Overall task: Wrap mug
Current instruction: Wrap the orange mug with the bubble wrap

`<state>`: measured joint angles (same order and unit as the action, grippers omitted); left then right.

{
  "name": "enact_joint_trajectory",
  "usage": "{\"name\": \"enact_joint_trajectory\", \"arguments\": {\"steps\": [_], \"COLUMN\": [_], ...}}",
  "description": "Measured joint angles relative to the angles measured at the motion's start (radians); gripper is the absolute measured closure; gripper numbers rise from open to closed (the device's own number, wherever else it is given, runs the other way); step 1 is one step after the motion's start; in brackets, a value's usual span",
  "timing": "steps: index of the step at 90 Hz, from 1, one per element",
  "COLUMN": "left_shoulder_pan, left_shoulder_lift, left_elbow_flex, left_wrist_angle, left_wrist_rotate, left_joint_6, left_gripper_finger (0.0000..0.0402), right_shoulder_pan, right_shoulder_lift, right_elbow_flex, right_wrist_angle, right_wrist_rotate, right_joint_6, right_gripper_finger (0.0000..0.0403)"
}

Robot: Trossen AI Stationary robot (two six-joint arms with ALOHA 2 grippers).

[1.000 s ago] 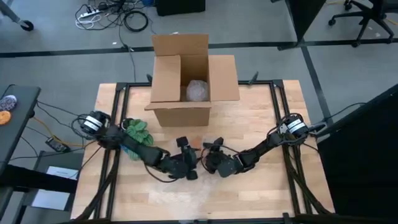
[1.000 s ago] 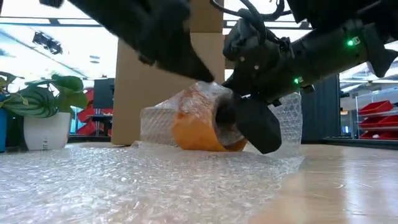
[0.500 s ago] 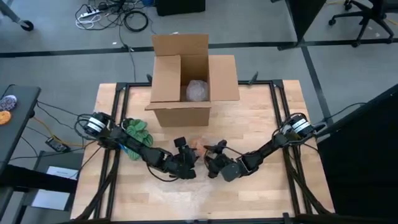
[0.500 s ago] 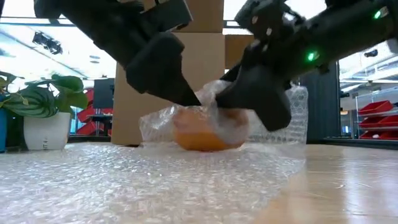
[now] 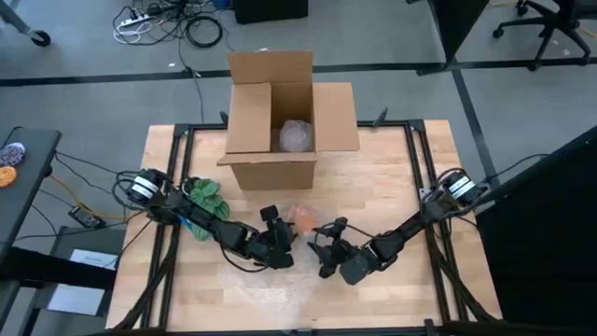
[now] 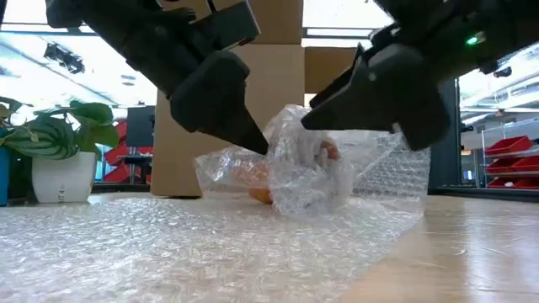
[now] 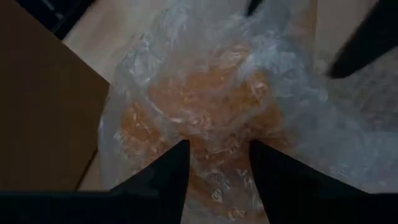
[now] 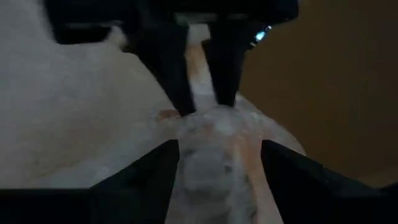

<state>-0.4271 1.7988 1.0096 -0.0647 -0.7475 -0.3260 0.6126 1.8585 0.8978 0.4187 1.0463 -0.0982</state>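
The orange mug (image 5: 303,217) lies on the table in front of the box, covered by a fold of clear bubble wrap (image 6: 295,164). The rest of the sheet (image 6: 210,244) lies spread toward the near edge. My left gripper (image 7: 216,155) is open at the mug's left side, fingers slanting down at the wrap. My right gripper (image 8: 219,152) is open on the mug's near right. It is raised level with the top of the bundle, and in its wrist view the wrapped mug (image 8: 217,137) shows between its fingers. My left gripper meets the bubble wrap on the bundle's upper left (image 6: 266,153) with its open fingertips (image 6: 253,141). It comes slanting down from the table's left, and nothing is pinched between the fingers. The wrapped mug rests on the sheet. My right gripper: I cannot tell whether its fingertips (image 6: 313,123) touch the wrap's top.
An open cardboard box (image 5: 280,121) stands behind the mug at the far middle, with a bubble-wrapped bundle (image 5: 297,136) inside. A potted plant (image 5: 207,196) stands at the table's left beside my left arm. Bare wood lies to the right.
My right gripper has risen and drawn back toward the table's near edge. The bubble wrap has been folded over the mug. The orange that showed plainly a second ago is now mostly hidden under crumpled layers. My left gripper has stayed at the mug's left.
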Motion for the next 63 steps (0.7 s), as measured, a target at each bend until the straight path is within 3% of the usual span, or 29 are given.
{"name": "enact_joint_trajectory", "arguments": {"steps": [17,30,49,56,63], "left_shoulder_pan": [0.000,0.000,0.000,0.000,0.000], "left_shoulder_lift": [0.000,0.000,0.000,0.000,0.000], "left_elbow_flex": [0.000,0.000,0.000,0.000,0.000], "left_wrist_angle": [-0.002,-0.001,-0.001,-0.001,0.000], "left_wrist_rotate": [0.000,0.000,0.000,0.000,0.000], "left_joint_6": [0.000,-0.005,-0.008,-0.008,-0.010], "left_gripper_finger": [0.0250,0.0250,0.0250,0.0250,0.0250], "right_shoulder_pan": [0.081,0.119,0.100,0.074,0.045], "right_shoulder_lift": [-0.112,-0.256,-0.369,-0.355,-0.316], "right_elbow_flex": [0.006,0.007,0.007,0.004,-0.002], "right_wrist_angle": [-0.049,-0.339,-0.924,-0.987,-0.941], "right_wrist_rotate": [0.086,0.091,-0.048,-0.110,-0.159], "right_joint_6": [0.024,0.212,0.724,0.790,0.794], "right_gripper_finger": [0.0217,0.0253,0.0353,0.0390,0.0394]}}
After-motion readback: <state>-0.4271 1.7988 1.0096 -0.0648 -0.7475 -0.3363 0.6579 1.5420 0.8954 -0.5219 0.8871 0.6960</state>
